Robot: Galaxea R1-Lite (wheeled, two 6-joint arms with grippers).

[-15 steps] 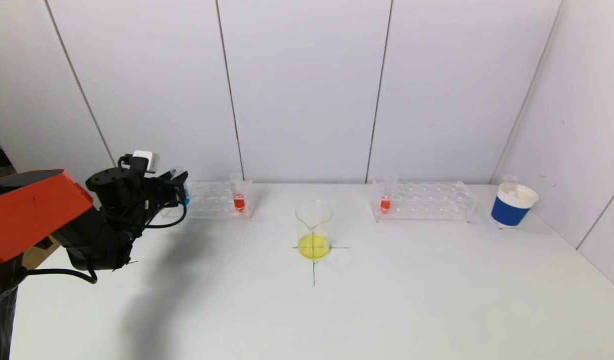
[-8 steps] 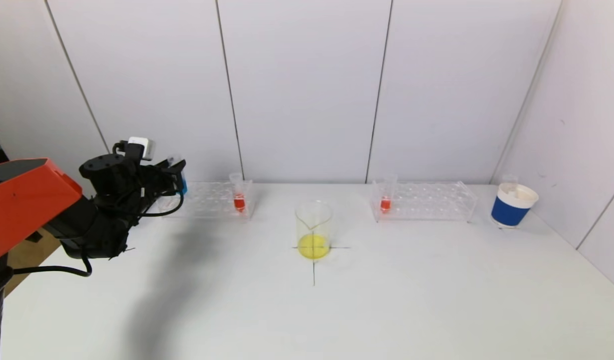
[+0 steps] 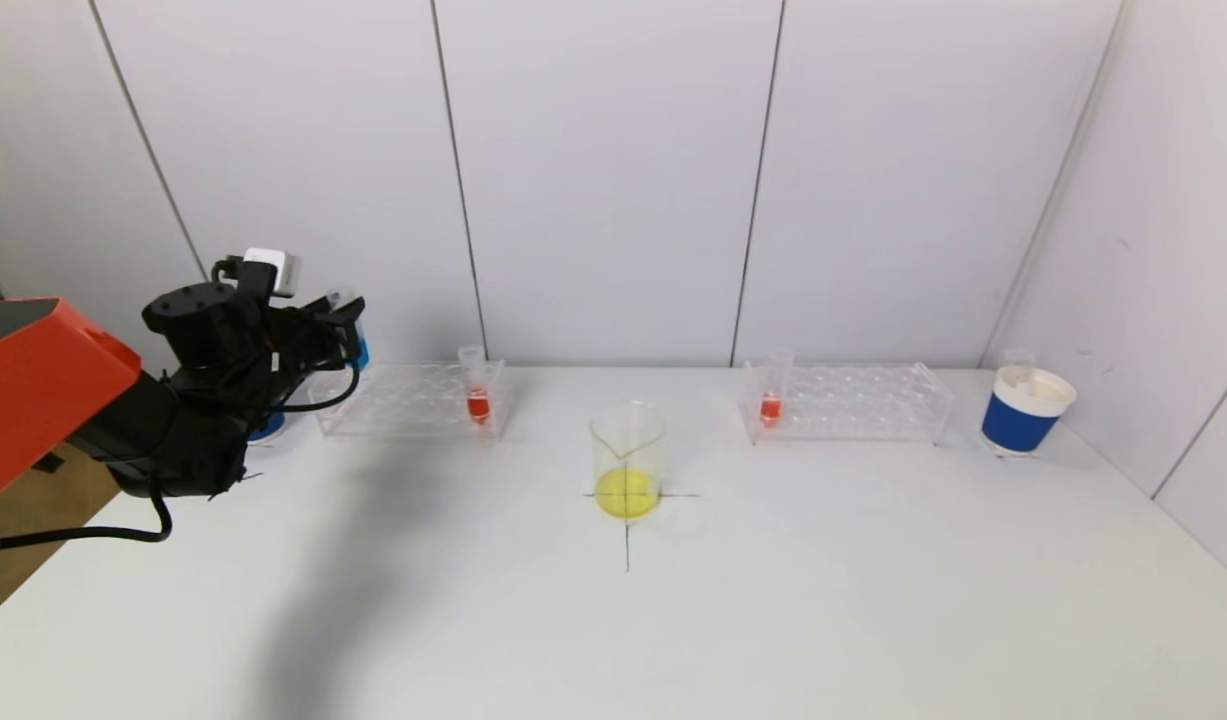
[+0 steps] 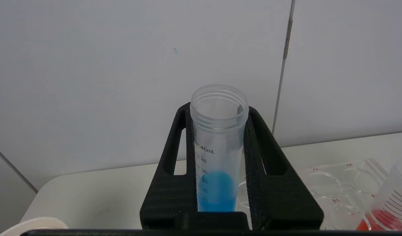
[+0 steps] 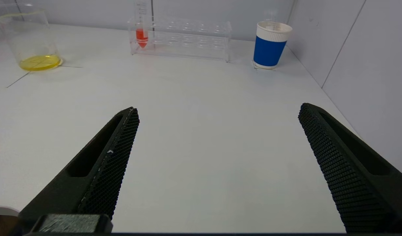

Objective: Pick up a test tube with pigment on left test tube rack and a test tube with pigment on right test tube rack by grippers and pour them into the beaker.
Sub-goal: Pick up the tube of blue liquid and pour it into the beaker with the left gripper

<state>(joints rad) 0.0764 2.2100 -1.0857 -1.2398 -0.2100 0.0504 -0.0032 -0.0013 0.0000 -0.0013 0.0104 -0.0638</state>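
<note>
While my left gripper [image 4: 217, 170] pinches the blue-pigment test tube [image 4: 217, 154] upright above the left rack's [image 3: 403, 400] outer end, my right gripper [image 5: 217, 164] hangs spread wide over bare table [image 5: 204, 114], well short of the beaker [image 3: 627, 458].

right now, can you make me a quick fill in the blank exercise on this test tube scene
1. The left gripper is shut on a test tube holding ____ pigment.
2. The liquid at the bottom of the beaker is ____.
3. The right gripper has its fingers ____ and holds nothing.
4. The tube standing in the right rack holds ____ pigment.

Missing words: blue; yellow; open; red
</note>
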